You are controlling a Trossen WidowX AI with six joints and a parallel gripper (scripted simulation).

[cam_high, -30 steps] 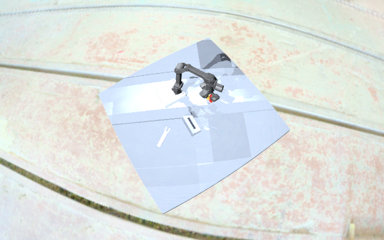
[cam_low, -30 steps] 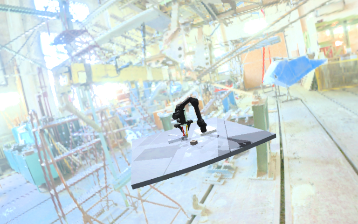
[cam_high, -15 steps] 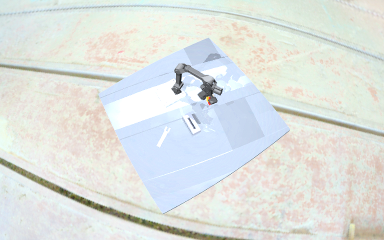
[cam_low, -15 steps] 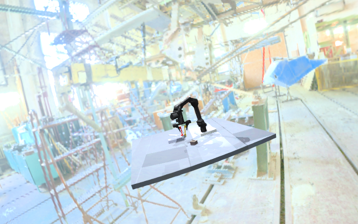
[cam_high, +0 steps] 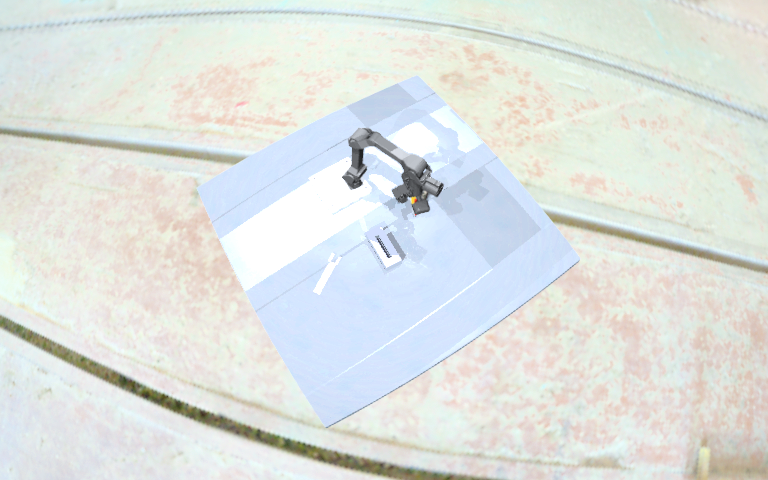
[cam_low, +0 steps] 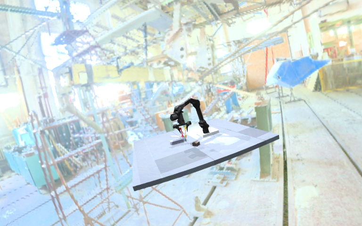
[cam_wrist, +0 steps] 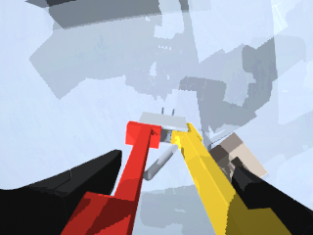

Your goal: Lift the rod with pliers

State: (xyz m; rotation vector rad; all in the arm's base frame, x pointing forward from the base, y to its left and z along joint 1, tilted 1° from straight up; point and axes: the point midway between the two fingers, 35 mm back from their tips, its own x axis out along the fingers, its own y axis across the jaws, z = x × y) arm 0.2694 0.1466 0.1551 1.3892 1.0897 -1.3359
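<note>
The gripper (cam_high: 408, 200) (cam_low: 183, 131) (cam_wrist: 178, 166) stands fairly wide, its fingers around the spread handles of the pliers (cam_high: 414, 199) (cam_low: 181, 132) (cam_wrist: 137, 181), which it carries clear of the bench (cam_high: 351, 339) (cam_low: 184, 165). The channel block (cam_high: 393, 262) (cam_low: 176, 141) sits below and to one side of it; I can't make out the rod. The job now looks like bringing the pliers over the slot. Hold that opening — squeezing early could lock them empty — and line up the jaws before lowering.
</note>
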